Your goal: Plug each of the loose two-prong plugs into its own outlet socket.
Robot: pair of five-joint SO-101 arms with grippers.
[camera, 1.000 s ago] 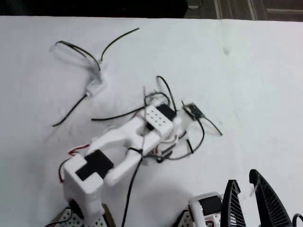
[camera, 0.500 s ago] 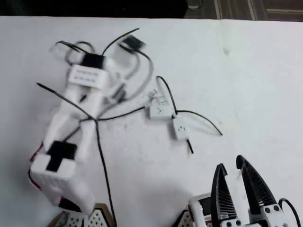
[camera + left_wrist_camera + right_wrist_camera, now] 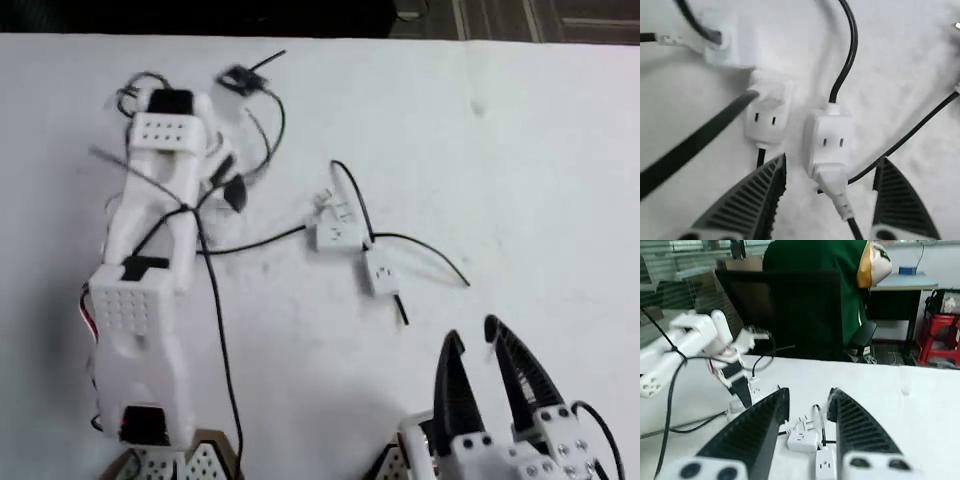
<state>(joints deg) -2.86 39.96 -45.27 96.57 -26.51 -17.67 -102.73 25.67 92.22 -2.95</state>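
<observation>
Fingers (image 3: 755, 200) of left gripper (image 3: 832, 159) apart, straddling what seems a socket (image 3: 825, 140): light, rigid, best pinched across flat sides.

Left arm (image 3: 150, 250) is stretched far forward, angled to its own left, with the left gripper (image 3: 832, 160) pointing down and its 2 fingers spread wide. Right arm (image 3: 505, 455) sits folded close to its base. Right gripper (image 3: 471, 332) aims forward, fingers parted a little, empty.
</observation>
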